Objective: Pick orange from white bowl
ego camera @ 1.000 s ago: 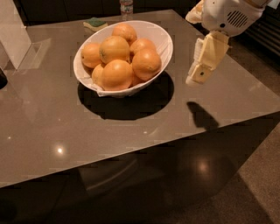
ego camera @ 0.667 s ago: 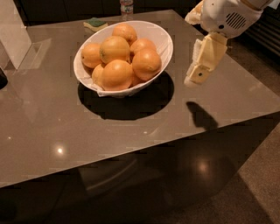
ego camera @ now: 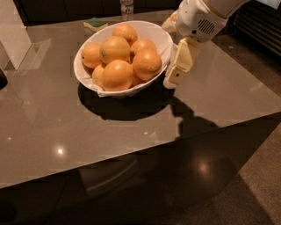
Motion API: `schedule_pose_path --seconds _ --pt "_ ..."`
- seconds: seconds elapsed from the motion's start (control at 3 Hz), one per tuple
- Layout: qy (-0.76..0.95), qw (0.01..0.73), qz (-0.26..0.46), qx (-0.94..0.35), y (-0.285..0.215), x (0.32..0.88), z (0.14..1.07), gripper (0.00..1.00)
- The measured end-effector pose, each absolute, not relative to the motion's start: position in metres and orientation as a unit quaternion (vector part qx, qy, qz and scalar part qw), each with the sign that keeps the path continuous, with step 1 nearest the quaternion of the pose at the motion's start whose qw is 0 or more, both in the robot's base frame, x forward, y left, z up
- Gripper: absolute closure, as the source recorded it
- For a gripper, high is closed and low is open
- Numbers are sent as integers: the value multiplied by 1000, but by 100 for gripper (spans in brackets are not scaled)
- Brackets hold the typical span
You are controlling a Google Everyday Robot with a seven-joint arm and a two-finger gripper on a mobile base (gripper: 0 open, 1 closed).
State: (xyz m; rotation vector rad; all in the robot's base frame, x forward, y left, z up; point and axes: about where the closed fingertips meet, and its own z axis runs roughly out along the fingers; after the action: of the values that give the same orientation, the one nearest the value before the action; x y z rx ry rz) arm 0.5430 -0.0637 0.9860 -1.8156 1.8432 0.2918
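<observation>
The white bowl (ego camera: 90, 83) stands on the glossy grey table at the back centre and holds several oranges. A smooth round orange (ego camera: 147, 64) lies at the bowl's right side, nearest the gripper. A larger orange with a dark stem spot (ego camera: 114, 48) sits on top of the pile. My gripper (ego camera: 177, 70) hangs from the white arm at the upper right, pointing down just outside the bowl's right rim, close to or touching it. It holds nothing that I can see.
A green sponge (ego camera: 95, 23) and a water bottle (ego camera: 127, 6) stand behind the bowl. A white upright object (ego camera: 13, 35) is at the far left. The table's front edge (ego camera: 131, 154) runs across the middle, with dark floor below.
The gripper has moved left, from well clear of the bowl to right beside its right rim. The bowl and oranges have not moved.
</observation>
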Motion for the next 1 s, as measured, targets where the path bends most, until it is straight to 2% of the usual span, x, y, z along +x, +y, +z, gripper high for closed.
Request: schedule_pose_path --seconds 0.67,1.0 --pt "674 277 137 -671 -46 555 977 0" --pt "674 277 138 -671 -45 555 976 17"
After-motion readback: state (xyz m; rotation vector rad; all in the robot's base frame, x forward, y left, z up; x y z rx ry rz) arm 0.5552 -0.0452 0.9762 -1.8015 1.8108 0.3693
